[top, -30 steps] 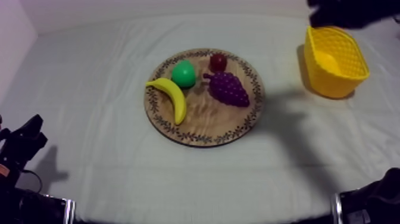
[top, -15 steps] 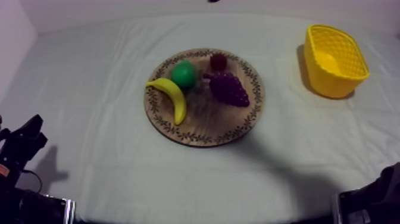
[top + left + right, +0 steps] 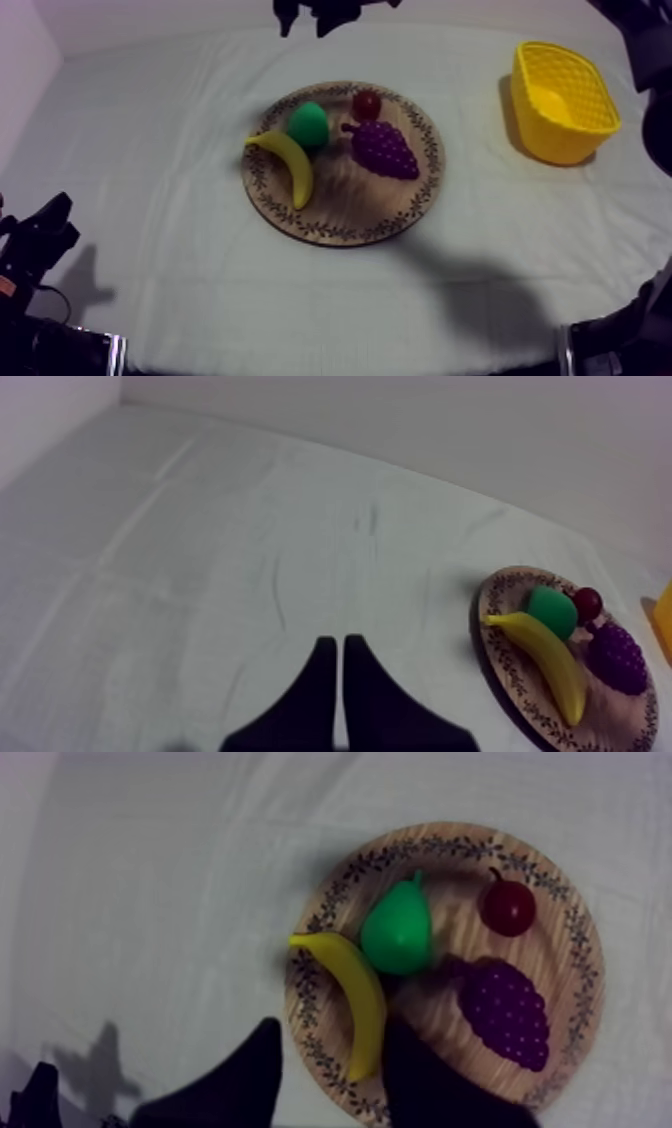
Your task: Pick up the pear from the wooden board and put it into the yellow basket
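Note:
The green pear [image 3: 308, 124] lies on the round wooden board [image 3: 345, 215], touching the banana [image 3: 288, 165]; the grapes [image 3: 383, 148] and a small red fruit [image 3: 366, 103] lie to its right. My right gripper [image 3: 305, 22] hangs high over the far side of the board, open, with nothing between its fingers. In the right wrist view the pear [image 3: 398, 932] is ahead of the right gripper [image 3: 333, 1030], whose spread fingers frame the banana [image 3: 352, 997]. The yellow basket [image 3: 562, 100] stands at the right. My left gripper [image 3: 335, 666] is shut, low at the left [image 3: 40, 240].
The right arm [image 3: 635, 30] passes above the basket at the upper right. In the left wrist view the board [image 3: 510, 666] with its fruit lies well off to the side, bare cloth between. A wall borders the table's far edge.
My right gripper has swung left from over the basket to above the board's far side and has opened. The fruit, basket and left arm have not moved.

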